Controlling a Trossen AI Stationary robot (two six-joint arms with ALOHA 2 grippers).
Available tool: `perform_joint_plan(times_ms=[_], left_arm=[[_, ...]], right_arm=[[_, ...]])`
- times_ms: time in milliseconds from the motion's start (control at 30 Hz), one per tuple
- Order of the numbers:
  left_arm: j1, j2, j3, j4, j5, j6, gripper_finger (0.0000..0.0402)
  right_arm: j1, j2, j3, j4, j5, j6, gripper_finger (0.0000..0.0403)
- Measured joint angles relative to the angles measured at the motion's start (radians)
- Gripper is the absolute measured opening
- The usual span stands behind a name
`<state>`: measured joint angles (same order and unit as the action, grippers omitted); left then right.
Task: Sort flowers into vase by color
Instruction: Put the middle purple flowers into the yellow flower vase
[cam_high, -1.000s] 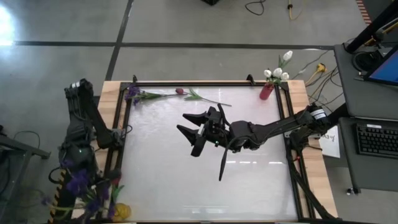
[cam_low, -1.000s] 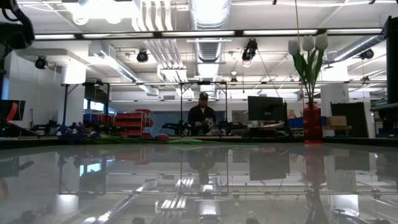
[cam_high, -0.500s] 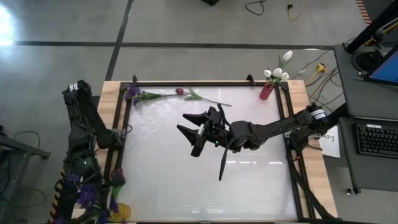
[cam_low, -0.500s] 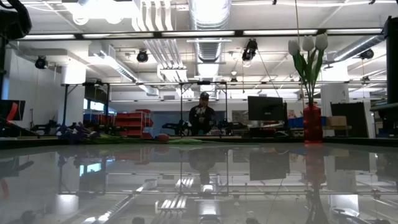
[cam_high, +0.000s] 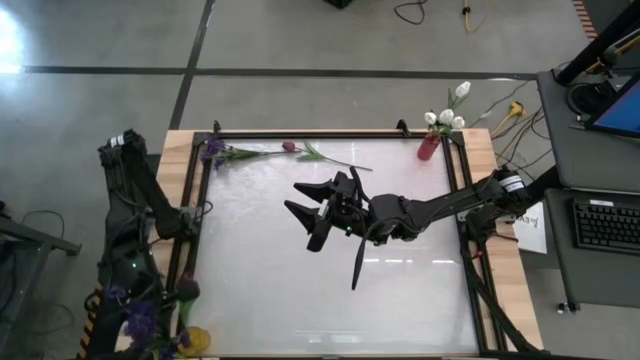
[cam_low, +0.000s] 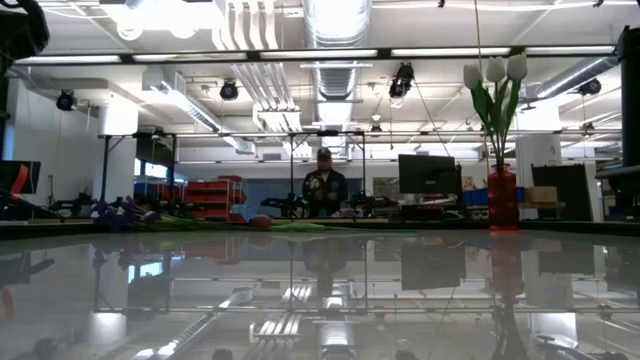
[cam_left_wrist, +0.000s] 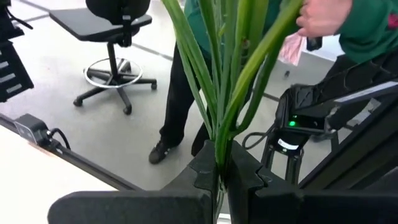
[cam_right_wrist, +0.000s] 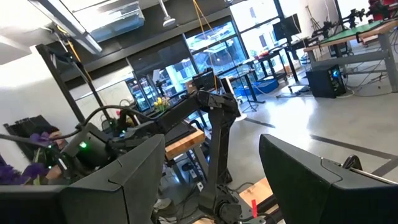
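Observation:
My left gripper (cam_left_wrist: 217, 177) is off the table's near left corner (cam_high: 132, 298), shut on a bunch of green stems (cam_left_wrist: 227, 81). Their purple blossoms (cam_high: 137, 320) show beside it in the high view. My right gripper (cam_high: 302, 207) hangs open and empty over the table's middle, and its fingers stand wide apart in the right wrist view (cam_right_wrist: 211, 180). A purple spray (cam_high: 215, 152) and a pink-red bud (cam_high: 290, 147) lie on their stems along the far edge. White tulips (cam_high: 445, 118) stand in a red vase (cam_high: 428, 147) at the far right corner. My left gripper pinches several green stems (cam_left_wrist: 219, 149) between its two shut fingers. The stems run on out past the fingertips (cam_left_wrist: 202, 171), fanning apart, clear of the table. Which part of the stems' length it has cannot be told.
A person in a green sleeve stands just beyond the left gripper, one hand (cam_left_wrist: 320, 15) at the stems' upper end. A yellow object (cam_high: 197, 340) sits at the near left corner. A black frame (cam_high: 330, 134) edges the table. Another person (cam_low: 325, 190) stands far behind the table.
My left gripper has gone toward the table's near edge with the purple flowers, which now sit closer to the near left corner. My right arm has kept still.

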<state>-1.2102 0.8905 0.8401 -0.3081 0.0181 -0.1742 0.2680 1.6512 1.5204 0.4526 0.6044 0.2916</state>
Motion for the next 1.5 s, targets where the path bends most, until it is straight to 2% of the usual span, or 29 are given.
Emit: perform_joint_plan(times_ms=[367,700,900,1133,1500], left_arm=[[-0.002,0.026,0.135,-0.156,0.0,0.011,0.0],[-0.002,0.027,0.199,-0.144,-0.03,-0.023,0.0],[-0.003,0.075,0.208,-0.143,-0.03,-0.101,0.0],[-0.004,0.172,0.206,-0.143,-0.091,-0.053,0.0],[-0.045,0.23,0.201,-0.095,-0.169,-0.087,0.0]], right_arm=[[0.001,0.0,0.0,0.001,-0.001,-0.003,0.0254],[0.003,0.0,0.0,0.001,-0.031,-0.024,0.0254],[0.018,0.0,0.0,0.001,-0.036,-0.076,0.0254],[0.023,0.0,0.0,0.001,-0.036,-0.092,0.0254],[0.026,0.0,0.0,-0.01,-0.036,-0.065,0.0254]])
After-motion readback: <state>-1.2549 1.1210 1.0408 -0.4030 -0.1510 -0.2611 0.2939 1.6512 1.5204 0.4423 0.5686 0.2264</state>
